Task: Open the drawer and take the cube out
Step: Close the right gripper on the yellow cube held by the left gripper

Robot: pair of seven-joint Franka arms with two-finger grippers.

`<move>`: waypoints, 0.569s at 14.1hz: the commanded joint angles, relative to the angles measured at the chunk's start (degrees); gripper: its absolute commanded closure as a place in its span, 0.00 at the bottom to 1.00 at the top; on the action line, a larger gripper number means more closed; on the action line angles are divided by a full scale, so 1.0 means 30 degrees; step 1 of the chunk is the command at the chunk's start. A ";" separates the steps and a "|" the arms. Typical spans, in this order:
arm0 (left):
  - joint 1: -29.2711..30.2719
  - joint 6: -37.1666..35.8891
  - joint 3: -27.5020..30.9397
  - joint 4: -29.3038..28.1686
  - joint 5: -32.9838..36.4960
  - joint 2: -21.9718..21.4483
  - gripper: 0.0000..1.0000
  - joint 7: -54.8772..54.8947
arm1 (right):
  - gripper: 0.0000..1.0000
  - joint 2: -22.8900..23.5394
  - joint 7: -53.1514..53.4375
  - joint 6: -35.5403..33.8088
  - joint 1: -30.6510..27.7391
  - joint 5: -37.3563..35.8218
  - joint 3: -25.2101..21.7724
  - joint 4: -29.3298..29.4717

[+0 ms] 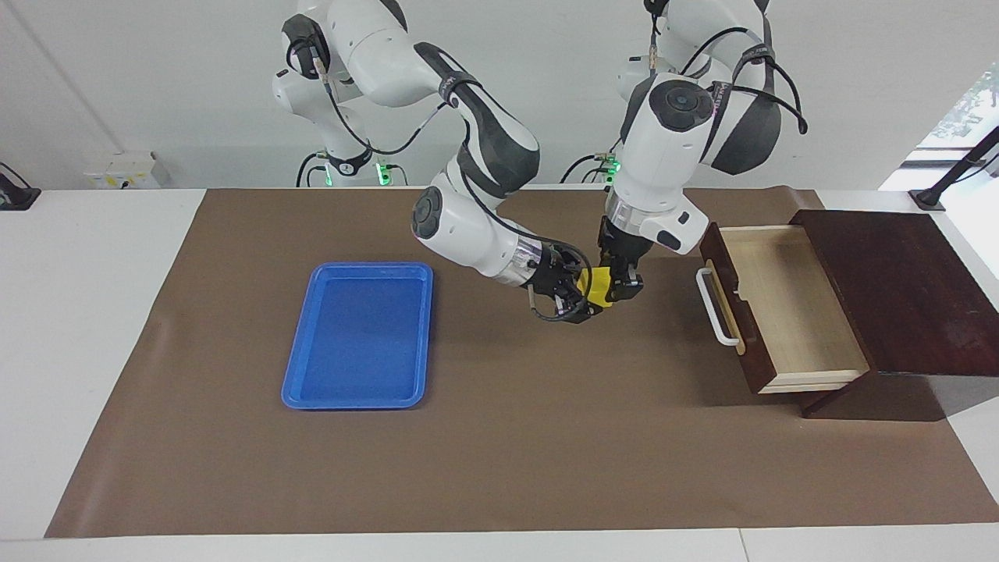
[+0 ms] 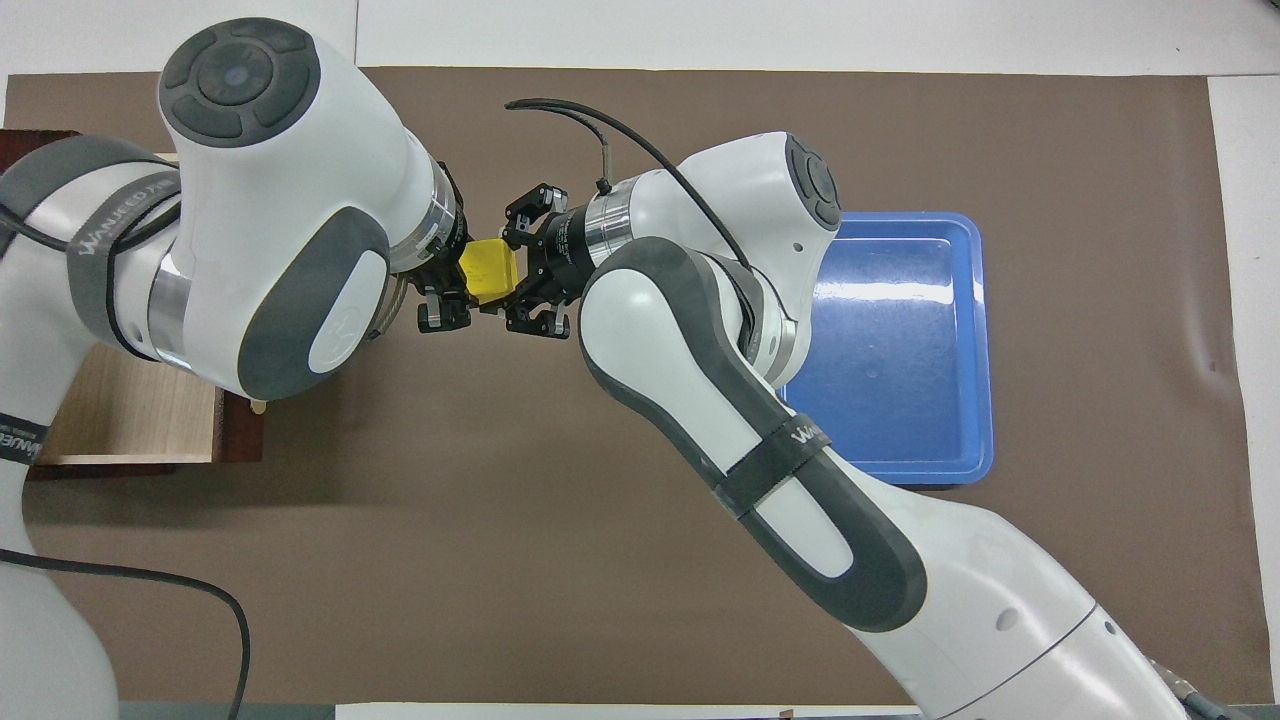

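My desk [image 1: 94,328] is white, and a large brown mat [image 1: 507,453] covers most of its top. Bare white strips show around the mat. Two things lie directly on the mat. A flat blue tray [image 1: 300,386] sits toward my right arm's end of the desk, with nothing in it. A dark wooden box [image 1: 897,289] stands at my left arm's end, partly over the mat's edge. Its drawer [image 1: 788,308] is pulled out toward the middle of the desk, and the pale inside shows. The tray and the box are well apart.
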 commanded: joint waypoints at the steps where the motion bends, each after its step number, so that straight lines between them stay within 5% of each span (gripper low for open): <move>1: -0.0196 -0.0158 0.0187 -0.0248 -0.0115 -0.0065 1.00 -0.0188 | 1.00 0.0432 0.0685 0.0007 -0.0322 -0.0222 0.0069 0.1060; 3: -0.0079 -0.0217 0.0216 -0.0219 -0.0115 -0.0065 1.00 -0.0040 | 1.00 0.0432 0.0685 0.0007 -0.0352 -0.0193 0.0069 0.1060; 6: 0.0038 -0.0363 0.0275 -0.0277 -0.0115 -0.0123 0.00 -0.0011 | 1.00 0.0432 0.0685 0.0007 -0.0352 -0.0193 0.0069 0.1060; 8: 0.0272 -0.0422 0.0305 -0.0278 -0.0115 -0.0124 0.00 0.0047 | 1.00 0.0432 0.0685 0.0037 -0.0352 -0.0164 0.0098 0.1060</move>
